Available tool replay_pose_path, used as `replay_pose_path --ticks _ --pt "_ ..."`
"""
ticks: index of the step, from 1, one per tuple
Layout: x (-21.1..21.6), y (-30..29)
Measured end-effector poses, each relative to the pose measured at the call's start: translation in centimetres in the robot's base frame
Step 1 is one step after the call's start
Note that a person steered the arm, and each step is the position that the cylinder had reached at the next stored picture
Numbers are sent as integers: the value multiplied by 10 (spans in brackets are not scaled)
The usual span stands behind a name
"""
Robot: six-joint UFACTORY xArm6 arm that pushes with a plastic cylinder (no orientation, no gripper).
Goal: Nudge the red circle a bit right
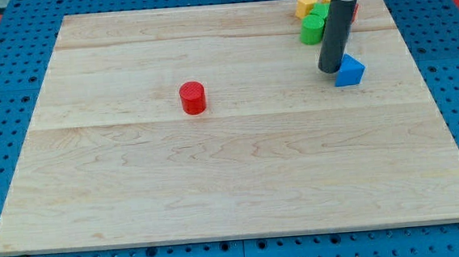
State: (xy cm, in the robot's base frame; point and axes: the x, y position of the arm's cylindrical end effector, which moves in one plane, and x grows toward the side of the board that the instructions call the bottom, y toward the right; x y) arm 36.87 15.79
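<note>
The red circle [192, 97] is a short red cylinder standing on the wooden board [232, 169], left of the middle. My tip [330, 70] is the lower end of a dark rod near the view's top right. It rests on the board far to the right of the red circle, touching or almost touching the left side of a blue block [350, 71].
A cluster of blocks sits at the board's top right: a yellow block [307, 3], a green block [313, 27], and a red block [354, 10] partly hidden behind the rod. A blue pegboard surface [10, 119] surrounds the board.
</note>
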Motion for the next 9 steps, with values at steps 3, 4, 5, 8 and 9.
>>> replay_pose_path --ticks 3,4,5,8,9 --pt "23 -15" --pt "1 -80" --pt "-19 -162" --pt "67 -278" --pt "53 -288"
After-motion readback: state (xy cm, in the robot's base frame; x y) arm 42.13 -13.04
